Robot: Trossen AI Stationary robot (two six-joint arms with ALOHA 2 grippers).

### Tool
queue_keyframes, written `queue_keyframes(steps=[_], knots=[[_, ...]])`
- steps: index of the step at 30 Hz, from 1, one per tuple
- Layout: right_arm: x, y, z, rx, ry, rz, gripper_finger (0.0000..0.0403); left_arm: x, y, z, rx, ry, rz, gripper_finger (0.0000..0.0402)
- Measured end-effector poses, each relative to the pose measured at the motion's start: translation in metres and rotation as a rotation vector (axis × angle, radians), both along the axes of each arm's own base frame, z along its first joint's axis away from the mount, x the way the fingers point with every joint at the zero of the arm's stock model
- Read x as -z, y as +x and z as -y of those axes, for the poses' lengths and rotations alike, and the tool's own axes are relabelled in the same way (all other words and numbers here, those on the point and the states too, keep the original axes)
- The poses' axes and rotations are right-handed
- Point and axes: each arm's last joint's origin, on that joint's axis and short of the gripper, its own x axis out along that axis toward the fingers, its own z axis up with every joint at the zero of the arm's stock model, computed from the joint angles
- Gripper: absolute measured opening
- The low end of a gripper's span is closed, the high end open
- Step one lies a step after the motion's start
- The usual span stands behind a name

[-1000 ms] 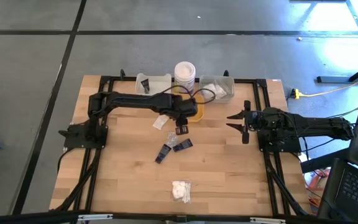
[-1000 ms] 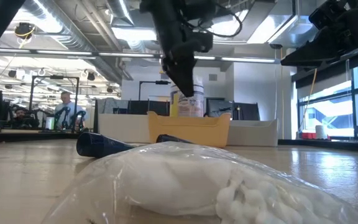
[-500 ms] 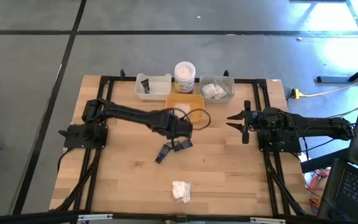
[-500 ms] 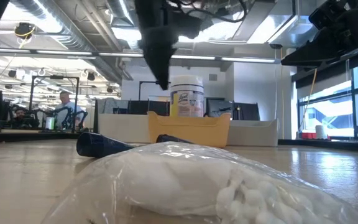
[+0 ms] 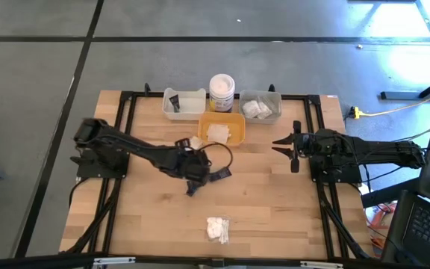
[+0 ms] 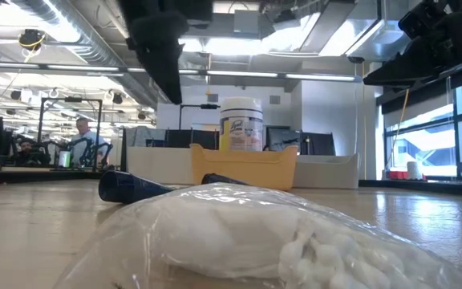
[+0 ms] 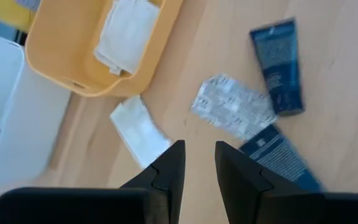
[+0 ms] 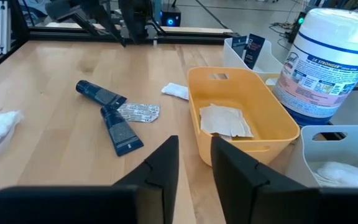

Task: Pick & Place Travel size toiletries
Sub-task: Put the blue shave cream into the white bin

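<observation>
Wooden tabletop (image 5: 275, 202), three trays along far edge. Left gripper (image 7: 194, 163) hovers mid-table, fingers a narrow gap apart, empty. White sachet (image 7: 140, 130) lies just beside yellow tray (image 7: 55, 68); silver sachet (image 7: 232, 107) and two tubes (image 7: 277, 66) nearby. Likely next: go down to a dark blue tube, avoid tray wall. Right gripper (image 8: 194, 163) waits near right edge, slightly parted, empty. Cotton bag (image 5: 217, 228) near front edge.

Yellow tray (image 5: 223, 128), dark blue tubes (image 8: 104, 94), white sachet (image 7: 139, 129)

Bench (image 5: 275, 202) pale wood planks, smooth; yellow tray (image 8: 272, 124) matt plastic; dark tubes (image 7: 277, 65) glossy plastic; fluffy piece (image 6: 239, 241) in clear crinkled film
</observation>
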Motion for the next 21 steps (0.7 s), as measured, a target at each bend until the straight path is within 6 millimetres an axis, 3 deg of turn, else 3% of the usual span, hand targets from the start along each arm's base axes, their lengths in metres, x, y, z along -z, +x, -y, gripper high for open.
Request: queue_keyframes(steps=[6, 10, 21], knots=[[0.000, 0.000, 0.000, 0.000, 0.000, 0.000, 0.0089, 0.002, -0.027, 0.000, -0.110, -0.073, 0.141, 0.0086], [0.000, 0.000, 0.000, 0.002, -0.001, 0.000, 0.0085, 0.004, -0.035, -0.001, -0.165, -0.127, 0.209, 0.0092], [0.000, 0.000, 0.000, 0.002, -0.001, 0.000, 0.0073, 0.015, -0.031, 0.001, -0.176, -0.289, 0.209, 0.0204]])
